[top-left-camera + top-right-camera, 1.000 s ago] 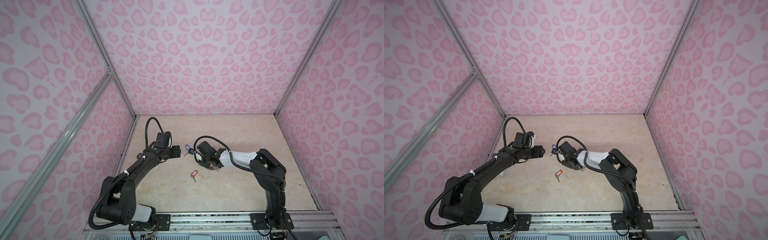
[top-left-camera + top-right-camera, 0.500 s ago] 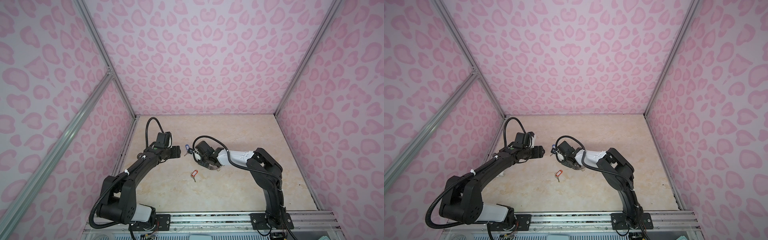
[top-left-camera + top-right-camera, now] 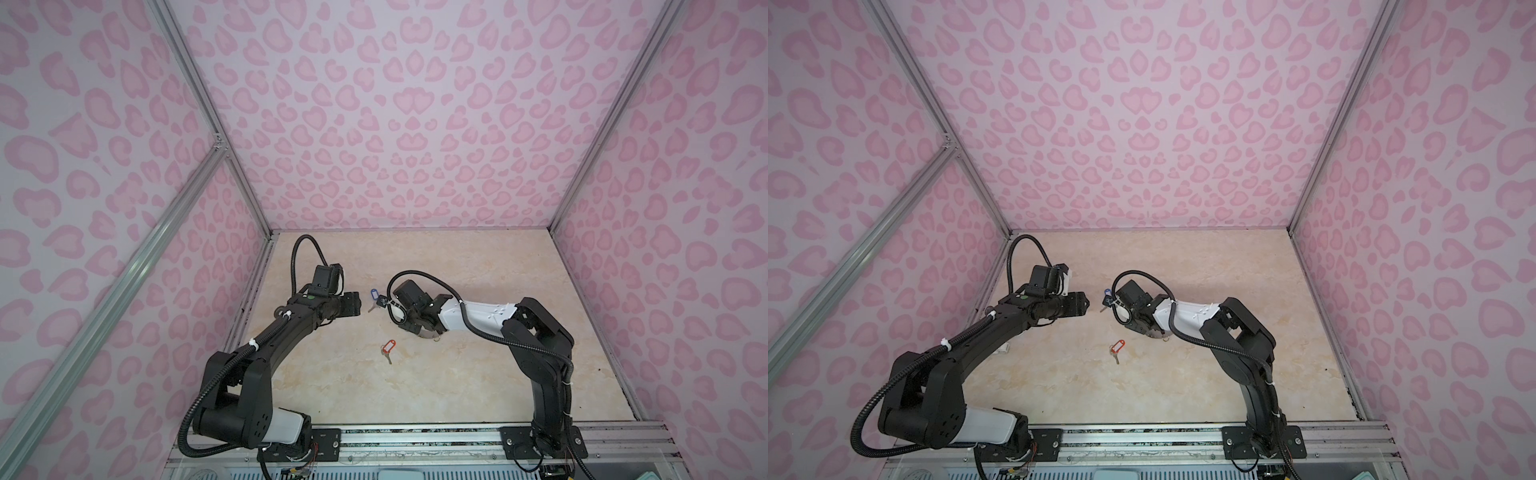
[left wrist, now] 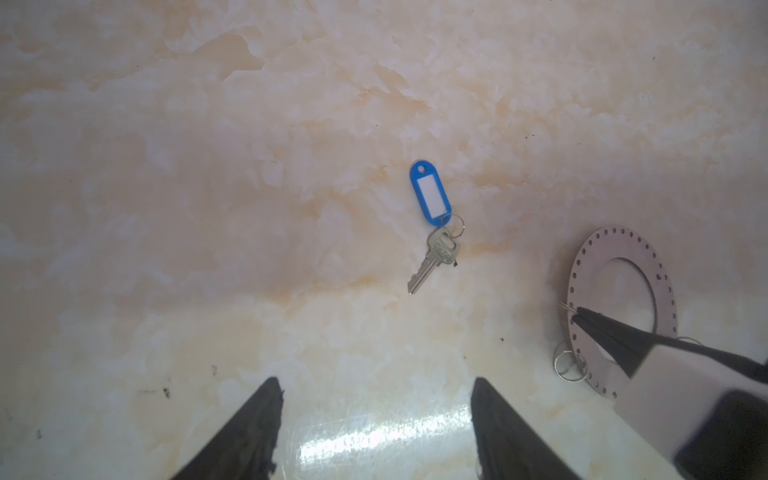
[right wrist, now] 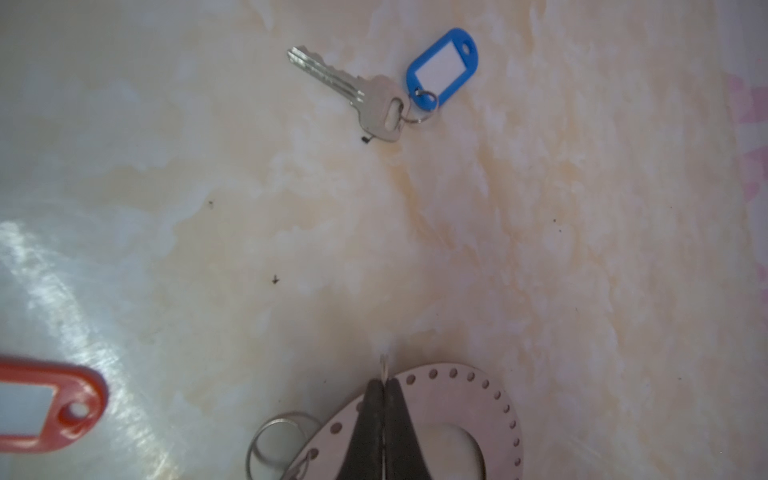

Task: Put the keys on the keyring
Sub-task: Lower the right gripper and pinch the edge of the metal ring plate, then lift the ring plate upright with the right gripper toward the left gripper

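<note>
On the glossy marbled tabletop (image 4: 208, 208) rests a flat, hole-rimmed keyring (image 4: 623, 243).

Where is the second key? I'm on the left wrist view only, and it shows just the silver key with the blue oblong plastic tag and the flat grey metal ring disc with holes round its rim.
Observer: In both top views the silver key with the orange-red plastic tag lies on the marbled beige tabletop between the two arms, nearer their bases than the blue-tagged key.
Operator: Is a gripper touching it?
Observer: No, it lies apart from the left gripper and the right gripper.
Operator: Is the right one closed?
Observer: Yes, the right wrist view shows its jaws pressed together on a thin wire ring at the grey ring disc's rim.
</note>
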